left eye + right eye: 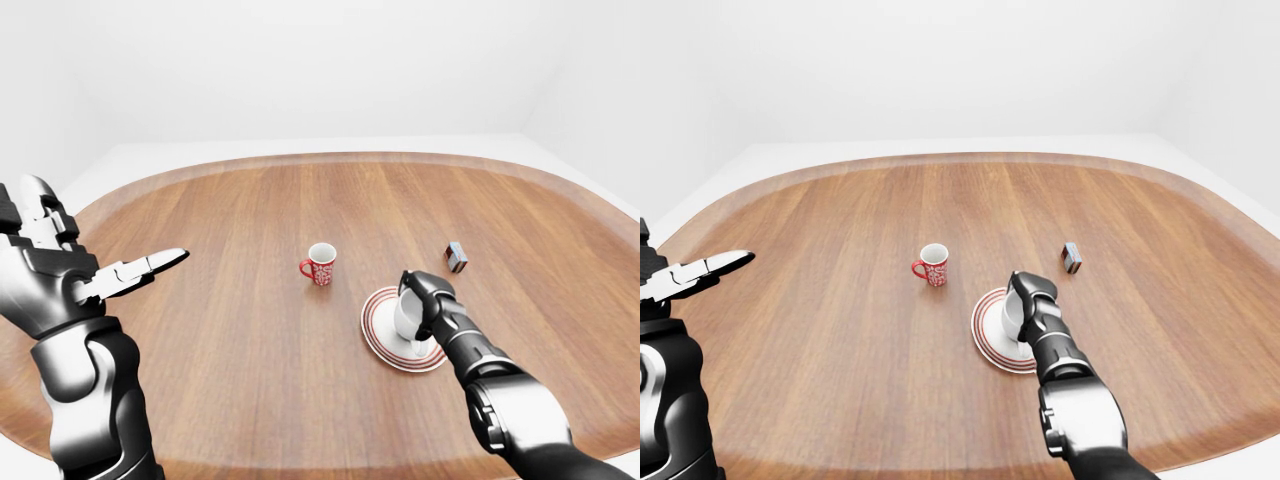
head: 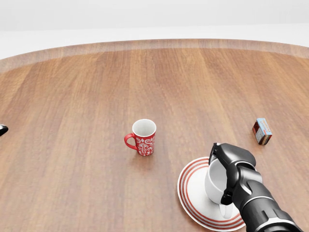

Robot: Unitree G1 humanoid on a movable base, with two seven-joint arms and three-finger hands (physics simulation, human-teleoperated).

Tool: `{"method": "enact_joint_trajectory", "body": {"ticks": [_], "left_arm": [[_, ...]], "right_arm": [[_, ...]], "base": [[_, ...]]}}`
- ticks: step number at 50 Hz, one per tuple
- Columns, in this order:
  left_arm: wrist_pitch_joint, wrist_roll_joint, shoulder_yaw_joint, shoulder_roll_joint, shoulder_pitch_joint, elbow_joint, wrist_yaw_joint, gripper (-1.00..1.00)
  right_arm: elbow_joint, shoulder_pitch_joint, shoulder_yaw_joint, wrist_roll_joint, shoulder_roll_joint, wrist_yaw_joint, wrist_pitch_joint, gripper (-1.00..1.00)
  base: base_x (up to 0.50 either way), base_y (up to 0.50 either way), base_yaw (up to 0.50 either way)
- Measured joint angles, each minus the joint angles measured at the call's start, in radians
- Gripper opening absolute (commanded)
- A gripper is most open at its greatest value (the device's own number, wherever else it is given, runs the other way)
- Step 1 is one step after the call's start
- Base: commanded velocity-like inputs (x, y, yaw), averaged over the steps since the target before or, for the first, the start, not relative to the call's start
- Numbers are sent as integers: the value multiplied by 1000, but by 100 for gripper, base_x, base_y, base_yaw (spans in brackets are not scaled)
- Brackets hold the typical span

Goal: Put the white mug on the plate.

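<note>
While gripping white mug (image 2: 216, 182), right hand (image 2: 231, 166) over plate (image 2: 193, 193)

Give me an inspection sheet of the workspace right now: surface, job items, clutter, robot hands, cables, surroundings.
Surface: rounded wooden table, bare wood over most of it.
Job's things: white mug upright over the red-ringed plate; whether it rests on the plate cannot be told.
Clutter: red patterned mug left of the plate; small box to the plate's upper right.
Robot hands: right robot hand closed round the white mug; left robot hand raised at the left edge, fingers open, empty.
Cables: nothing seen.
Surroundings: plain white walls and floor.
</note>
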Motion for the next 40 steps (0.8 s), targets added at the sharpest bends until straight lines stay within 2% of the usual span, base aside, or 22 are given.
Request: {"method": "enact_joint_trajectory", "body": {"ticks": [5, 6, 7, 9, 10, 40], "left_arm": [[0, 0, -1, 0, -1, -1, 0, 100], [0, 0, -1, 0, -1, -1, 0, 100], [0, 0, -1, 0, -1, 0, 0, 100], [0, 0, -1, 0, -1, 0, 1, 100], [0, 0, -1, 0, -1, 0, 1, 100], [0, 1, -1, -1, 2, 4, 2, 100]], "right_arm": [[0, 2, -1, -1, 0, -3, 0, -99], [0, 2, -1, -1, 0, -4, 0, -41], [0, 2, -2, -3, 0, -5, 0, -37], [0, 3, -2, -2, 0, -7, 0, -17], [0, 3, -2, 0, 0, -8, 0, 100], [-10, -42, -2, 79, -16, 62, 0, 100]], "base": [[0, 0, 0], [0, 0, 0], [0, 0, 0], [0, 0, 0], [0, 0, 0], [0, 0, 0]]}}
